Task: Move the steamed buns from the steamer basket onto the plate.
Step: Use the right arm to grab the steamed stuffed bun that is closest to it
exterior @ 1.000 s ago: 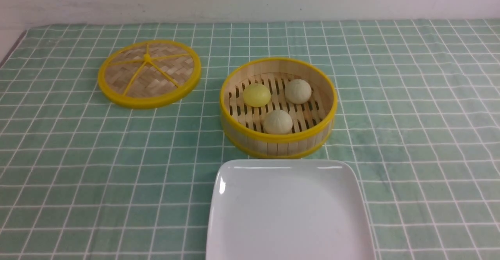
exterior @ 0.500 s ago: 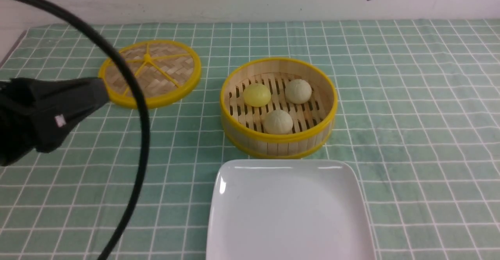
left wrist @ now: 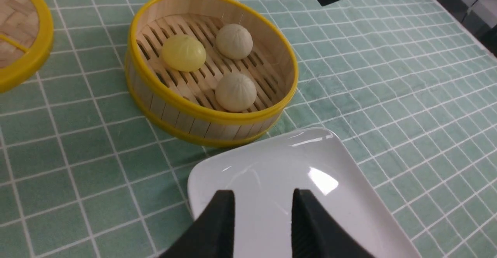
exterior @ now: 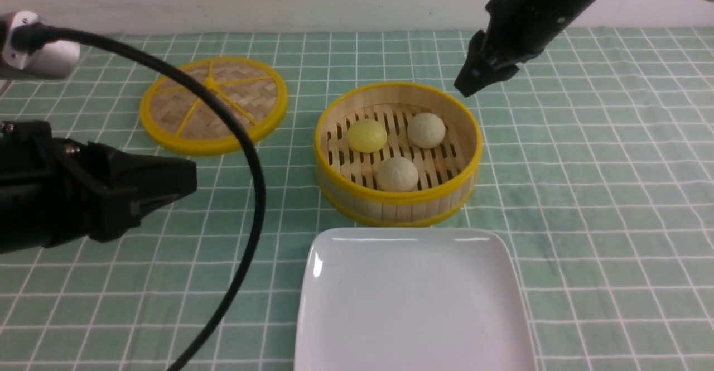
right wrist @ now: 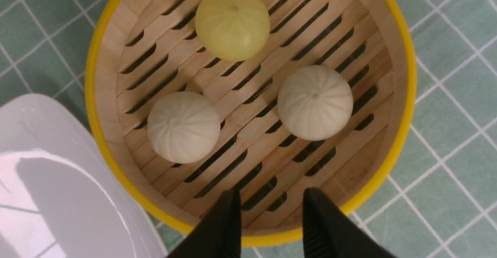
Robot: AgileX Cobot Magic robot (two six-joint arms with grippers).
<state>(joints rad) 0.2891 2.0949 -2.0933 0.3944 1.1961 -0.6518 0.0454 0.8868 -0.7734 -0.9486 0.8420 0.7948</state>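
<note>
All 3 steamed buns [exterior: 396, 173] sit in the steamer basket [exterior: 394, 206], mid-frame; the plate [exterior: 413, 304] below holds 0. Left gripper [left wrist: 263, 196] and right gripper [right wrist: 270, 196] hang parted, empty; every transfer remains.

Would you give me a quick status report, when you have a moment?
Left gripper open, empty. Right gripper open, empty, above basket rim. Three buns in basket, plate bare. Lid aside, nothing in the way.

Three steamed buns [exterior: 396, 173]: two beige-white, one yellow. One steamer basket [exterior: 396, 208], one lid [exterior: 212, 103], one plate [exterior: 413, 304].
</note>
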